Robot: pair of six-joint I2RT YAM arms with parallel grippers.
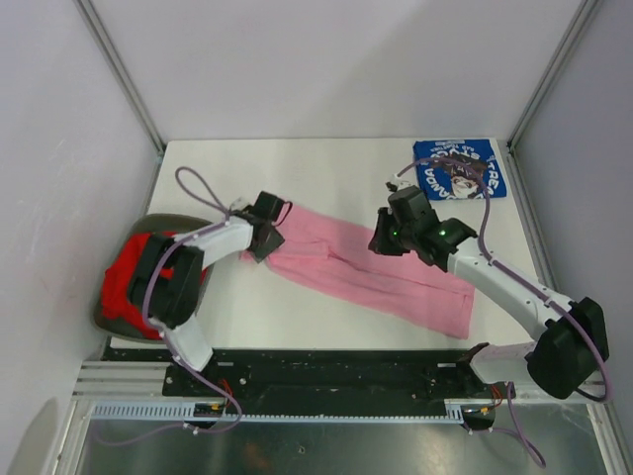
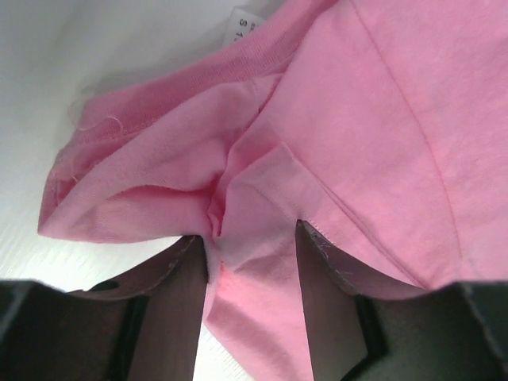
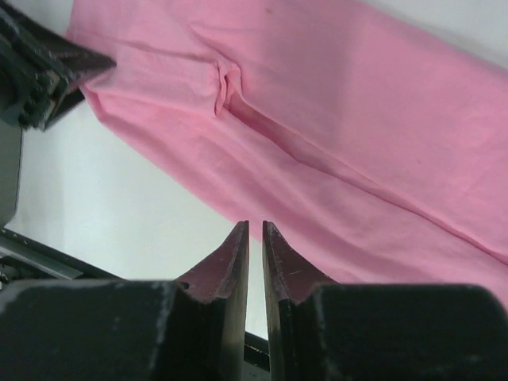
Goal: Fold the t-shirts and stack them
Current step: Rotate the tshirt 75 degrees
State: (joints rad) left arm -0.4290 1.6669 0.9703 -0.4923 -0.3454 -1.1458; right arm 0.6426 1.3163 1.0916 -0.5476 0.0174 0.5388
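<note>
Top view: high behind the arm bases, looking down on the whole table (image 1: pixel 297 163).
Left wrist: very close, facing the pink shirt (image 2: pixel 381 119).
Right wrist: close, from above, looking down on it.
Shared: the pink shirt, all three views.

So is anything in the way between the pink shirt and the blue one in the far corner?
Nothing lies on the white table between the pink t-shirt and the folded blue t-shirt. Only the right gripper, shut and empty, hangs above that stretch, close to the pink t-shirt's edge.

pink t-shirt (image 1: pixel 396 279): soft matt cloth, stitched hems | table (image 1: pixel 297 178): smooth white | fingers (image 2: pixel 329 313): dark matt, scuffed edges
</note>
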